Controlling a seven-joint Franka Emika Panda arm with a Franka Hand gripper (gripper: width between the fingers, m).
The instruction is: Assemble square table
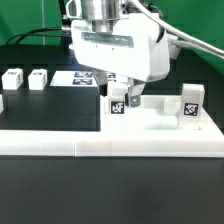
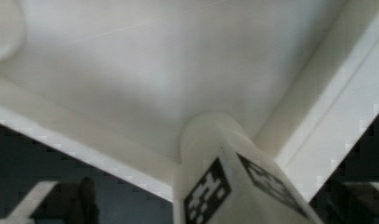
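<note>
Rail [image 1: 60,146]: nearest you, a long low white bar lies across the black worktop [image 1: 100,195]; both ends are cut off by the picture edge
Panel [image 1: 155,123]: lies flat just behind the rail and seems to touch it; white on white, so you cannot make out the seam
First leg [image 1: 118,105]: stands upright at the panel's corner on the exterior view's left, tag toward you; its top shows just below the hand
Hand [image 1: 120,97]: directly above the first leg, spread wide; in the blurred wrist view the dark fingers [image 2: 70,203] stand either side of the leg with a gap at each, gripping nothing
Second leg [image 1: 190,103]: upright at the panel's opposite corner, well apart from the hand
Marker board [image 1: 85,78]: behind, partly covered by the hand
Third leg [image 1: 38,77]: far back on the exterior view's left, off the panel
Fourth leg [image 1: 12,78]: just beside the third
</note>
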